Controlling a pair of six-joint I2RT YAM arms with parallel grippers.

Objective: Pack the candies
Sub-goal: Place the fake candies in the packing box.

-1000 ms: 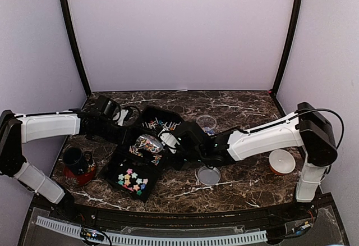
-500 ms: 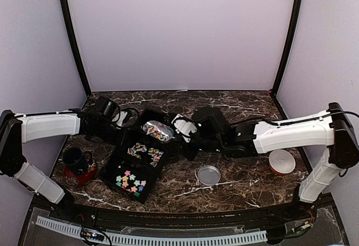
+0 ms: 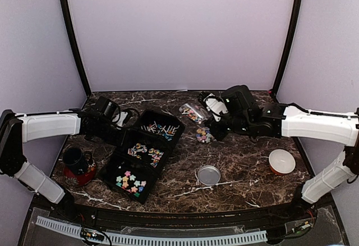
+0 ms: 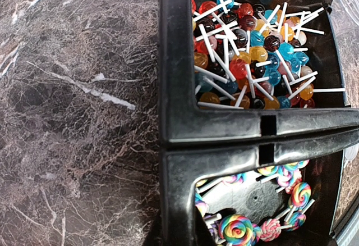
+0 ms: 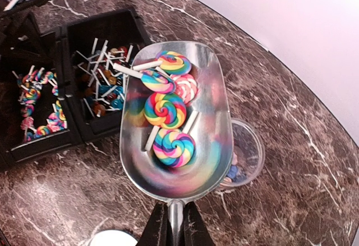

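Observation:
My right gripper (image 3: 210,113) is shut on the handle of a metal scoop (image 3: 192,112), seen from the wrist as the gripper (image 5: 175,223) under the scoop (image 5: 213,145). Several swirl lollipop candies (image 5: 165,108) lie in the scoop. A small clear jar (image 3: 205,135) holding a few candies stands just below it, and in the right wrist view the jar (image 5: 247,153) shows past the scoop's right edge. My left gripper (image 3: 119,132) is shut on the rim of the black three-compartment tray (image 3: 168,150). In the left wrist view the gripper (image 4: 180,236) straddles the tray wall (image 4: 224,128).
The tray holds ball lollipops (image 4: 252,44), swirl lollipops (image 4: 241,229) and star sweets (image 3: 130,180). The jar's metal lid (image 3: 208,174) lies in front of the jar. A dark mug (image 3: 77,164) stands at the left, a white dish (image 3: 281,162) at the right.
My right arm has lifted the loaded scoop out of the tray and swung it right and back, to beside the jar. The left arm has stayed on the tray.

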